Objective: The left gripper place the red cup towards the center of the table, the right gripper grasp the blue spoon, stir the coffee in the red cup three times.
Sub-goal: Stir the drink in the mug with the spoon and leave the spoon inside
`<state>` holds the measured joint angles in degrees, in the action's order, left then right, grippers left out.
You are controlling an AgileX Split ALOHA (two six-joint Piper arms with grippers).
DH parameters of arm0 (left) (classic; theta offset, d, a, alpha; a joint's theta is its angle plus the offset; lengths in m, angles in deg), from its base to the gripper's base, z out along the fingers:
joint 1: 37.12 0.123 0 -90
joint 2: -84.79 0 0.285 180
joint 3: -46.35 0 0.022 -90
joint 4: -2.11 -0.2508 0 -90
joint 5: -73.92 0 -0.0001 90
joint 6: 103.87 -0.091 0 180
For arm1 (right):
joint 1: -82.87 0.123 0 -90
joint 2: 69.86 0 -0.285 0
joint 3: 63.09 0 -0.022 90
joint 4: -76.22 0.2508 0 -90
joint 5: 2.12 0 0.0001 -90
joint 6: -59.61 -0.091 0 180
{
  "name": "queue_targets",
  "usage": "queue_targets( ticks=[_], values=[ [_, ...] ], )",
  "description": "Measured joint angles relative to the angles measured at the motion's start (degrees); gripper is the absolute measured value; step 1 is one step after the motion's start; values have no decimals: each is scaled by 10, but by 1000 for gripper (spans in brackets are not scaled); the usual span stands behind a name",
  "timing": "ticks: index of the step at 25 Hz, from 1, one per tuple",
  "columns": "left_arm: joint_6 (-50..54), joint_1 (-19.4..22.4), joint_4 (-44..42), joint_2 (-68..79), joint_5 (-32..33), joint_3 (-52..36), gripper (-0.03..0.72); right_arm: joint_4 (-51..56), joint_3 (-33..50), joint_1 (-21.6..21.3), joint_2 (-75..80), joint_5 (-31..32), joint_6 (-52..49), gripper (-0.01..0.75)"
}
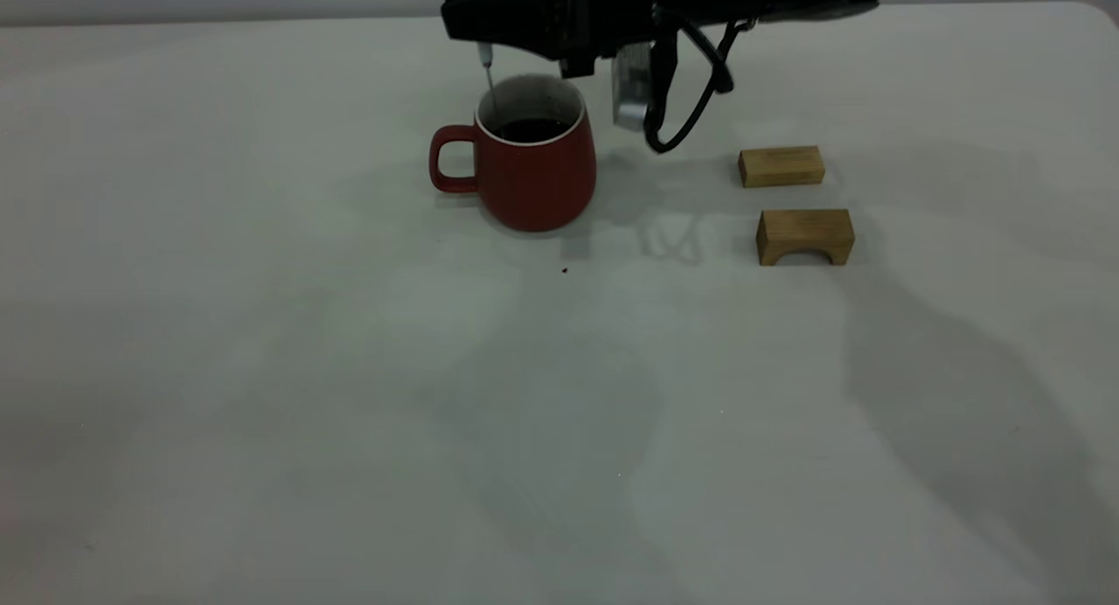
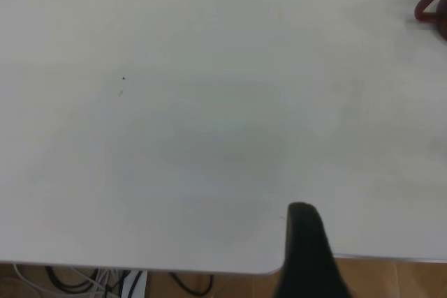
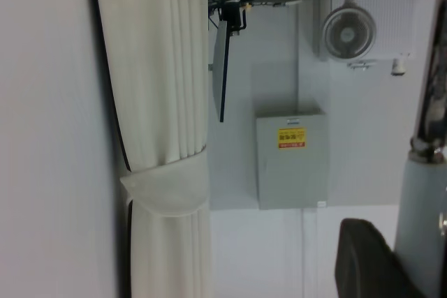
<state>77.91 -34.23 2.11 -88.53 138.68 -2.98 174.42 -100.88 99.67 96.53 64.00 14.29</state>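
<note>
Holding the blue spoon point(image 1: 486, 73) upright w/ our right gripper point(image 1: 479, 19) clenched on it, we dip its tip in the coffee point(image 1: 530, 129) to stir. The red cup point(image 1: 524, 163) sits mid-counter point(image 1: 350, 395). Only the left wrist view shows our left gripper point(image 2: 307, 252) parked near the counter edge; can't tell if it's open.

The bench point(image 1: 350, 413) is plain off-white with one tiny dark speck point(image 1: 564, 270). The cup point(image 1: 533, 172) is dark red outside, with a white rim and a grey speckled inside; the coffee point(image 1: 529, 130) in it is almost black. The spoon point(image 1: 486, 67) has a grey metal stem and a pale handle. Toward the right edge, two blocks point(image 1: 781, 166) point(image 1: 805, 236) are tan wood. The right gripper point(image 1: 476, 15) is black with a silver-grey box point(image 1: 631, 87) and a black cable point(image 1: 699, 98).
</note>
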Motion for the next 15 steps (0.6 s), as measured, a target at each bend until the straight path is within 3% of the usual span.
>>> queue_targets(
  ticks=[7, 10, 15],
  values=[
    [0, 0, 0, 0, 0, 0, 555, -49, 29, -44, -12, -1, -4, 133],
    [0, 0, 0, 0, 0, 0, 555, -38, 70, -37, -28, 1, -4, 133],
    [0, 0, 0, 0, 0, 0, 555, 10, 58, -8, -22, 1, 14, 133]
  ],
)
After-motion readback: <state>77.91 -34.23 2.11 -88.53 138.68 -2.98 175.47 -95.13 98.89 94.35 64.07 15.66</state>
